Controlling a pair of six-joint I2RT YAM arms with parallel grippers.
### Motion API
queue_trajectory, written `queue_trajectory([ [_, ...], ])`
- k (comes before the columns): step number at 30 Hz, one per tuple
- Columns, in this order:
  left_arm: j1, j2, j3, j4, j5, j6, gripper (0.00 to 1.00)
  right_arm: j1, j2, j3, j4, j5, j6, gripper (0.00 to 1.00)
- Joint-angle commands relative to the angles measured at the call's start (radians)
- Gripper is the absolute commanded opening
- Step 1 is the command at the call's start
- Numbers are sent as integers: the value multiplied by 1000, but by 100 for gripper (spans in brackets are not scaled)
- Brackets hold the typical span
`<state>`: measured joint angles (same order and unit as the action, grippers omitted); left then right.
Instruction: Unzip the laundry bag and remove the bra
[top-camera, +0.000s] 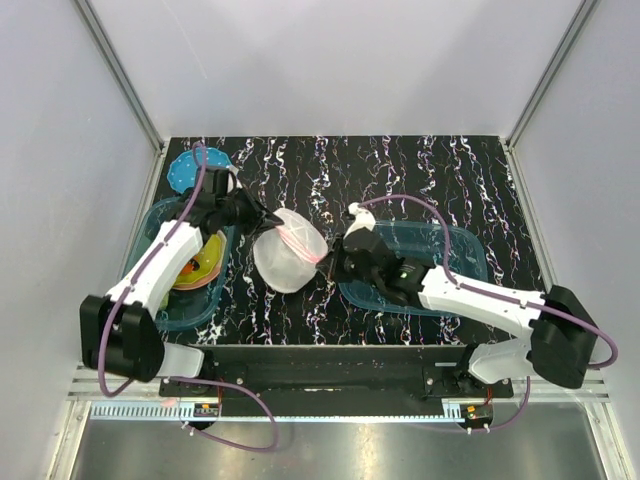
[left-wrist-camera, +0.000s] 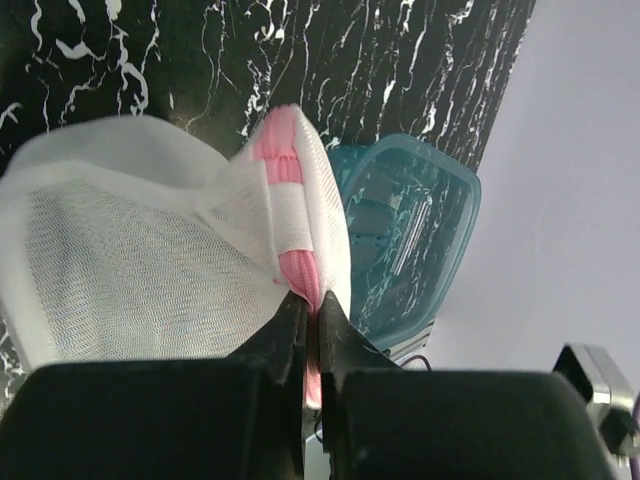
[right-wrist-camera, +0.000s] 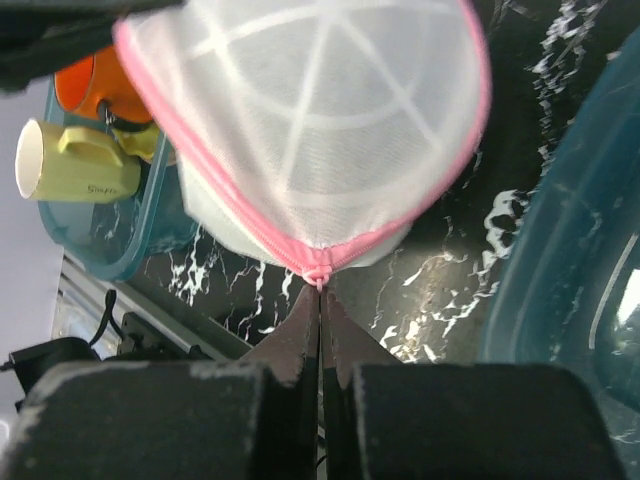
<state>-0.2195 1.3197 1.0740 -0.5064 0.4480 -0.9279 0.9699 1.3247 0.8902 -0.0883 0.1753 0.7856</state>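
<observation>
Bag (top-camera: 290, 250) over mid-table (top-camera: 400, 170), held from both sides. Left fingers (left-wrist-camera: 285, 340) clamp its pink trim (left-wrist-camera: 298, 262); right fingers (right-wrist-camera: 298, 338) are pinched together on the zipper end (right-wrist-camera: 318, 270).

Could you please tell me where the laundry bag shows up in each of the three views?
Top external: the laundry bag sits at the centre of the picture.
Left wrist: it fills the left and middle.
Right wrist: it fills the upper middle.
Shared landmark: its pink zipper, visible in all three.
</observation>
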Motion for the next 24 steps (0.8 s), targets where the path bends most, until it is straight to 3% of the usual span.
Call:
queue_trajectory([
  [1,19,142,128,69,3,72,1,70,85,110,-31,-28,-16,0],
  [2,19,171,157,60,14,86,10,73,105,128,-30,-31,-8,0],
  [3,19,188,177,30,35,112,40,75,128,142,-25,-43,1,0],
  [4,19,202,214,13,41,126,56,75,137,151,-1,-43,10,0],
  [5,19,197,225,-7,44,138,65,75,142,154,7,-40,21,0],
  [6,19,182,231,-36,32,158,84,75,148,158,12,-34,26,0],
  [8,19,97,224,-59,9,169,93,75,153,168,12,-33,30,0],
  [14,3,-196,49,-110,-65,103,94,73,169,171,15,-37,30,0],
  [18,-49,-318,-141,-64,-89,-36,93,73,189,180,19,-48,29,0],
  [24,-92,-287,-183,-37,-124,-78,93,75,209,193,25,-68,27,0],
])
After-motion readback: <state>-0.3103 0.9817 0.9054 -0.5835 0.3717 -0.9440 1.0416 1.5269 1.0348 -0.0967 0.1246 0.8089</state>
